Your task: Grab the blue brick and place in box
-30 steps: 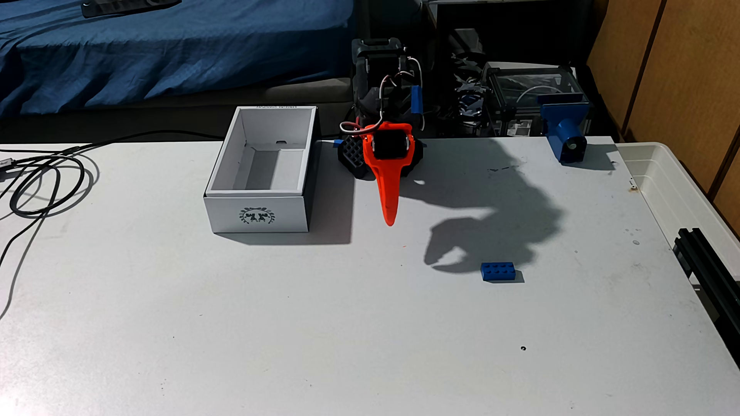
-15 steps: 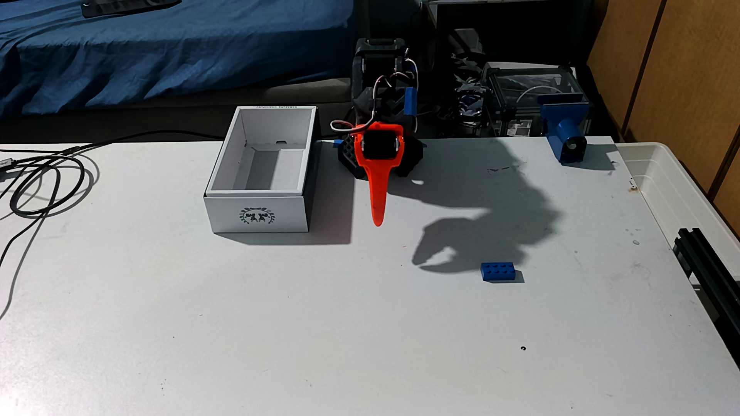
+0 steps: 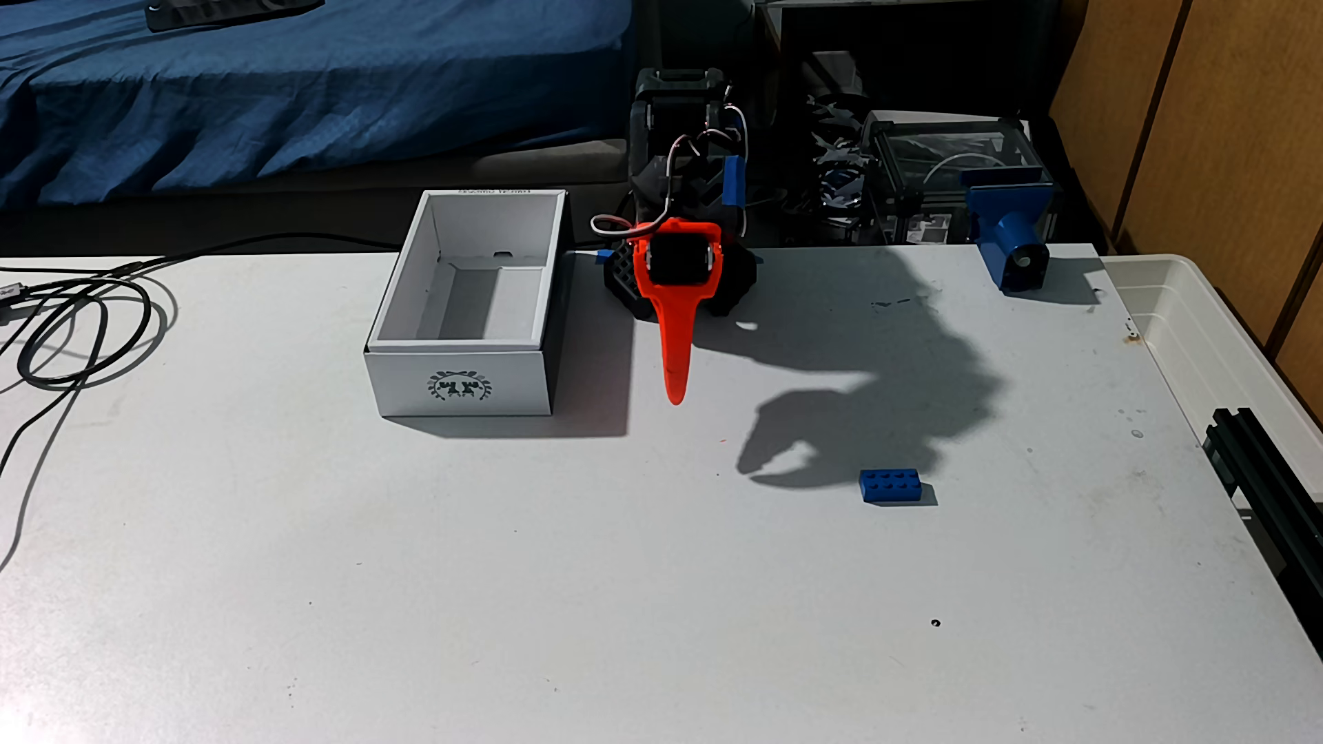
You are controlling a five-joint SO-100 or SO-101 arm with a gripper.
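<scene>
The blue brick point(image 3: 890, 486) lies flat, studs up, on the white table point(image 3: 501, 572), right of centre. The white box point(image 3: 458, 315) stands open-topped at the back left, with its dark wreath emblem facing the camera, and nothing shows inside it. My gripper point(image 3: 675, 397) hangs above the table just right of the box, its orange finger point(image 3: 673, 343) pointing down and forward. The brick is well to its right and nearer the camera. The second finger is hidden behind the orange one. Nothing is seen held.
A blue clamp-like bracket point(image 3: 1009, 236) sits at the back right corner. A translucent white tray point(image 3: 1203, 329) and a black rail point(image 3: 1267, 472) line the right edge. Black cables point(image 3: 79, 329) loop at the left. The arm's shadow falls between the gripper and the brick.
Between one second and half a second ago the gripper swung slightly left, toward the box. Since then nothing has moved. The brick and box stayed put.
</scene>
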